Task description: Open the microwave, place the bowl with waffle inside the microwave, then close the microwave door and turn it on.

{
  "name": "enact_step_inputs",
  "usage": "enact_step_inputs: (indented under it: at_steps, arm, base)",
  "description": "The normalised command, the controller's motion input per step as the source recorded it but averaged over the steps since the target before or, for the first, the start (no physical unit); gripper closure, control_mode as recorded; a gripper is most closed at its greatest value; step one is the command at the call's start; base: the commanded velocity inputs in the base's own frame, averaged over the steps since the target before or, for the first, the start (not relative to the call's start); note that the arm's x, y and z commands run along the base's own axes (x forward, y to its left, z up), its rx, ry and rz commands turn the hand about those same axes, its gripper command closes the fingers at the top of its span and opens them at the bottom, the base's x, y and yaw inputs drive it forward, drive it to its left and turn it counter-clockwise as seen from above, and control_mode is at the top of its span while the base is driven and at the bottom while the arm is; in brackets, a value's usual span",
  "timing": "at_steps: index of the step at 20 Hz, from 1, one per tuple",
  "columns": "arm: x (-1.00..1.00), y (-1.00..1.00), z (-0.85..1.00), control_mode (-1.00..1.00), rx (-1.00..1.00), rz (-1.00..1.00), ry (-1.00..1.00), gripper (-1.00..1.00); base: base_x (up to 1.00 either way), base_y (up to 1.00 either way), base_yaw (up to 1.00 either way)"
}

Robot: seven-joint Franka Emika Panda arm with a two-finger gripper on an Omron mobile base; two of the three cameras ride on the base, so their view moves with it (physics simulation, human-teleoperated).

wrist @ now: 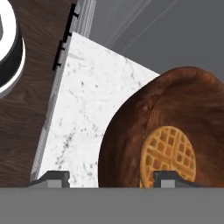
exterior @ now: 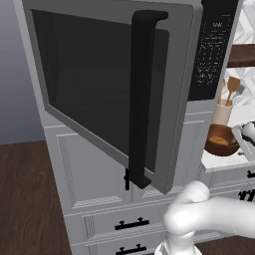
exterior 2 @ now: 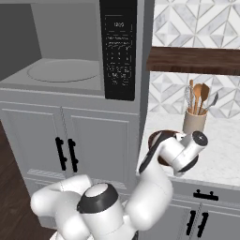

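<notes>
Your microwave [exterior 2: 65,70] stands with its cavity exposed, and the microwave door [exterior: 114,89] is swung wide out toward the base; judged from here, that door is the biggest hazard, since a loaded arm swinging back from the right could clip its edge or the long black handle [exterior: 142,99] and knock the load loose. The white marble counter [wrist: 92,109] to the right of the cabinet carries the bowl with waffle [wrist: 175,140], which sits near the counter's front corner with the beige utensil cup [exterior 2: 194,119] just behind it. Your gripper [wrist: 111,179] hovers low over the bowl, one fingertip over the bare counter outside the rim, the other over the waffle [wrist: 168,153] inside, jaws apart and holding nothing that you can see. A shallow bite on that glossy wall could slip, tip the bowl, or nudge it off the corner. The inner fingertip may also press the waffle.
</notes>
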Motion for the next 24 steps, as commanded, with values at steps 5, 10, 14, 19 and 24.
enact_step_inputs:
  at_steps: [5, 10, 14, 19, 24]
  arm:
    - [-0.27, 0.0, -0.67, -1.0, 0.0, 0.0, 0.0, 1.0]
    - [-0.11, 0.0, -0.61, -1.0, 0.0, 0.0, 0.0, 1.0]
    - [0.01, 0.0, -0.22, -1.0, -0.02, 0.0, 0.0, 1.0]
    - [0.12, 0.0, 0.06, -1.0, -0.16, -0.04, -0.03, 1.0]
    - [-0.15, -0.08, 0.59, -1.0, -0.09, -0.03, -0.05, 1.0]
  base:
    - [0.0, 0.0, 0.0]
    - [0.0, 0.0, 0.0]
    - [0.0, 0.0, 0.0]
    - [0.0, 0.0, 0.0]
    - [0.0, 0.0, 0.0]
